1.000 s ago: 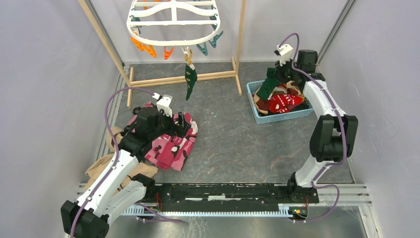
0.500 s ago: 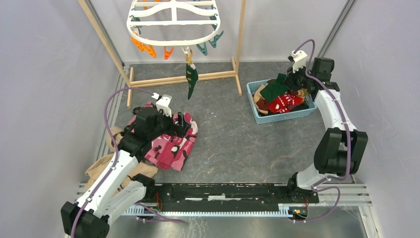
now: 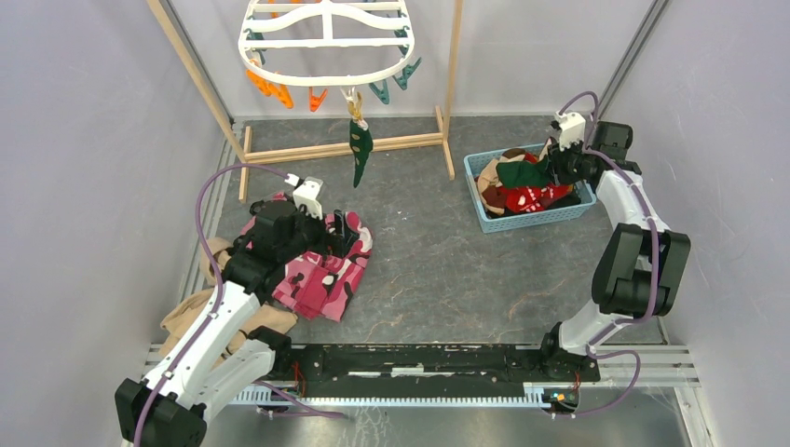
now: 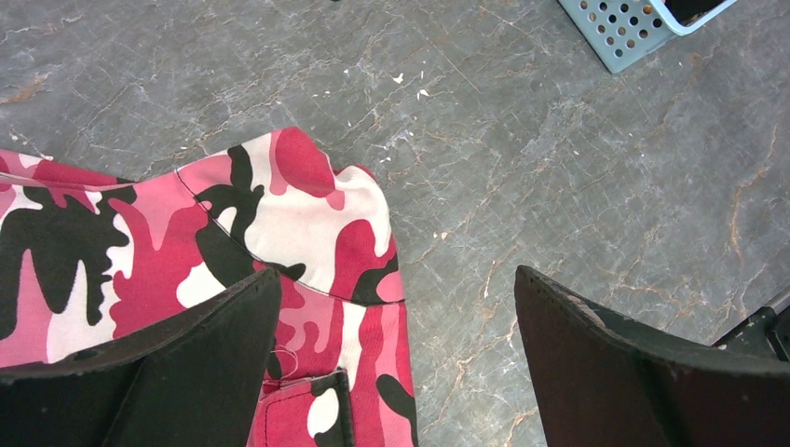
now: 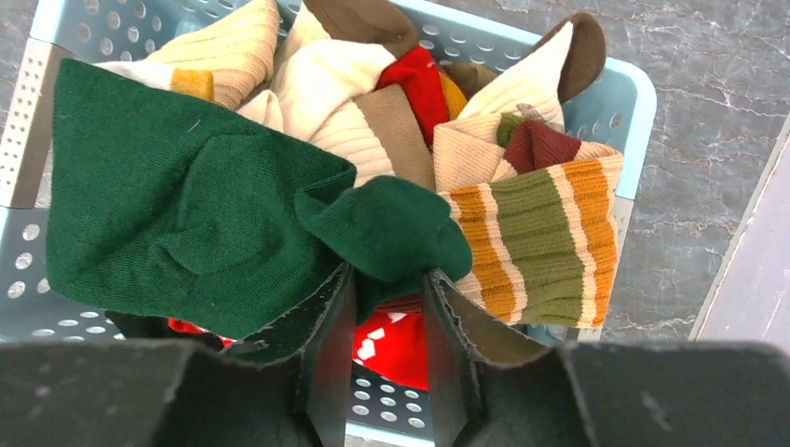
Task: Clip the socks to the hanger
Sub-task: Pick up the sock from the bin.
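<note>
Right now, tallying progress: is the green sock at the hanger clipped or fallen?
Clipped: the green sock hangs from a clip on the hanger.

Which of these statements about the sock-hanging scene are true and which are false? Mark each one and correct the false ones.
1. One dark green sock hangs from a clip on the hanger. True.
2. The left gripper is shut on the pink camouflage garment. False: its jaws stand wide open above the garment and hold nothing.
3. The blue basket holds several socks. True.
4. The right gripper is up at the hanger. False: it is over the basket, its fingertips at a second green sock.
</note>
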